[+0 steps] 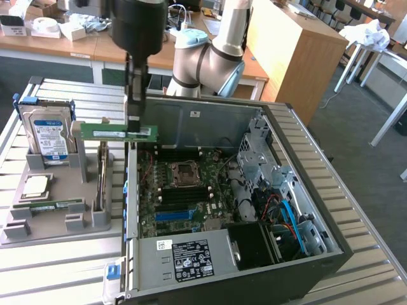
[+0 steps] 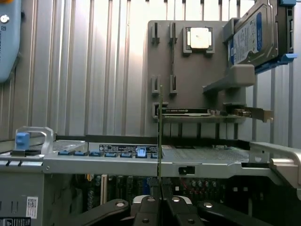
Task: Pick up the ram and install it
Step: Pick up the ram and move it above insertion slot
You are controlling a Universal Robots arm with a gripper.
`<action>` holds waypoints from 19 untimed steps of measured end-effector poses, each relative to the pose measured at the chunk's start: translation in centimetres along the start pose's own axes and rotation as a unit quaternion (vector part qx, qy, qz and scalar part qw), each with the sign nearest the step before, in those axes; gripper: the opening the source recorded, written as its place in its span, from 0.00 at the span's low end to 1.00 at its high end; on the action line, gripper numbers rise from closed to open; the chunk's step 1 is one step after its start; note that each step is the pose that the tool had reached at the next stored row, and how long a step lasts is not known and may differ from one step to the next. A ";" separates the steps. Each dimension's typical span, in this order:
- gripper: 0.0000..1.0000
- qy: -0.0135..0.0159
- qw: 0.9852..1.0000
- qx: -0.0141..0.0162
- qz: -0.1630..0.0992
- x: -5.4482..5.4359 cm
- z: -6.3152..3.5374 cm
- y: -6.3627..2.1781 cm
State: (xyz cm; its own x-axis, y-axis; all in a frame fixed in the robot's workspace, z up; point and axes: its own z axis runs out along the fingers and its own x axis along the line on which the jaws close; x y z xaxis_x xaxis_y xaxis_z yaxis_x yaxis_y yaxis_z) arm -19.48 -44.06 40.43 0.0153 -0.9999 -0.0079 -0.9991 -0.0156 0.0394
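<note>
The ram [image 1: 119, 132] is a long green stick with a pale label. It hangs level in the air above the open computer case's wall on the exterior view's left. My gripper [image 1: 135, 122] comes straight down from above and is shut on the stick's end nearest the case. In the wrist view the ram [image 2: 160, 136] shows edge-on as a thin line rising from between the shut fingers [image 2: 149, 206] of the gripper [image 2: 161, 197]. The motherboard [image 1: 191, 190] lies in the case below and toward the exterior view's right, with dark memory slots [image 1: 181, 194] beside the processor socket [image 1: 185, 172].
A grey holder tray [image 1: 38, 219] stands beside the case on the exterior view's left. It carries a hard drive [image 1: 49, 133], a silver processor chip [image 1: 35, 187], another green stick [image 1: 51, 204] and an upright card [image 1: 102, 181]. The power supply [image 1: 184, 259] sits at the case's near end.
</note>
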 end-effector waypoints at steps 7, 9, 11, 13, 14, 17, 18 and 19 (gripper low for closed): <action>0.12 0.000 1.000 -0.002 0.000 0.1 -0.10 -2.44; 0.12 0.000 1.000 -0.002 0.000 0.1 -0.12 -3.05; 0.12 0.000 1.000 -0.002 0.000 0.1 -0.14 -3.64; 0.12 0.000 1.000 -0.002 0.000 0.1 -0.16 -4.24; 0.12 0.000 1.000 -0.002 0.000 0.1 -0.17 -4.53; 0.12 0.000 1.000 -0.003 0.000 0.1 -0.21 -5.44; 0.12 0.000 1.000 -0.003 0.000 0.1 -0.21 -5.75; 0.12 0.000 1.000 -0.003 0.000 0.1 -0.22 -6.03</action>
State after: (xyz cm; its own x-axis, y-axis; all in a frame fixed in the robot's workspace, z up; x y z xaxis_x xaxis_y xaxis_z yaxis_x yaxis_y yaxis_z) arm -13.44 -44.08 40.42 0.0154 -0.9998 -0.0080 -0.9989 -0.0158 0.0449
